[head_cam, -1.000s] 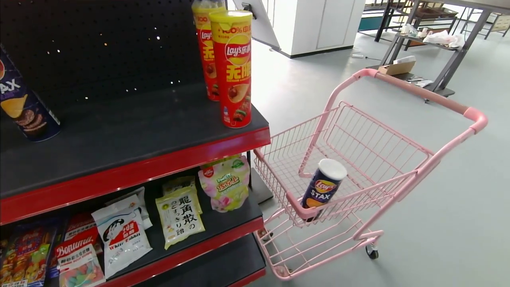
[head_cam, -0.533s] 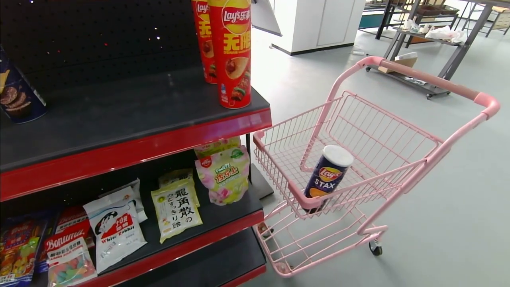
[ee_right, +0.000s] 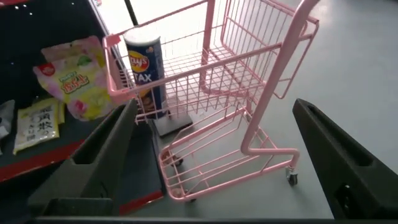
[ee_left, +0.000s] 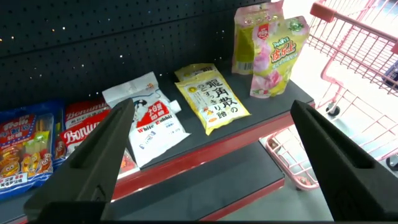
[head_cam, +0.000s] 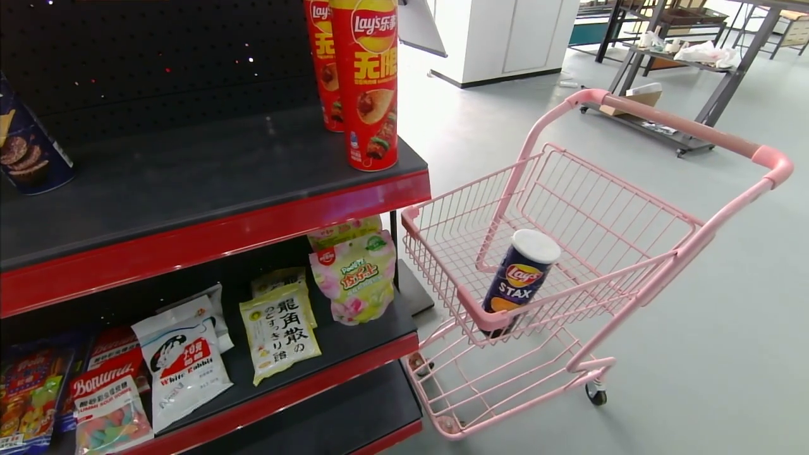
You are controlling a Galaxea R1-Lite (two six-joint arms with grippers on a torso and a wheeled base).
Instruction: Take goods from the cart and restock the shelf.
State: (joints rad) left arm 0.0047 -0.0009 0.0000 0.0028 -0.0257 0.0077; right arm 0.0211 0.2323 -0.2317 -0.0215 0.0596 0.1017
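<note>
Shelf (head_cam: 189,183): the top board is carrying a dark blue tube (head_cam: 25,151) at far left and two red tubes (head_cam: 370,82) at its right end. The pink cart (head_cam: 632,208) is holding one blue, white-lidded chip can (head_cam: 521,278), standing. The left gripper (ee_left: 211,106) and right gripper (ee_right: 214,106) are hanging with jaws wide apart, empty.

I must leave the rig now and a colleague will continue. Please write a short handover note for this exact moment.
Left gripper: open, empty, facing the snack bags on the lower shelf.
Right gripper: open, empty, facing the pink cart.
One dark blue chip can stands in the cart basket, not grasped.
Upper shelf holds two red cans at its right end and a blue can at its left end.
Left to do: grasp the cart's can and place it on the upper shelf.
</note>
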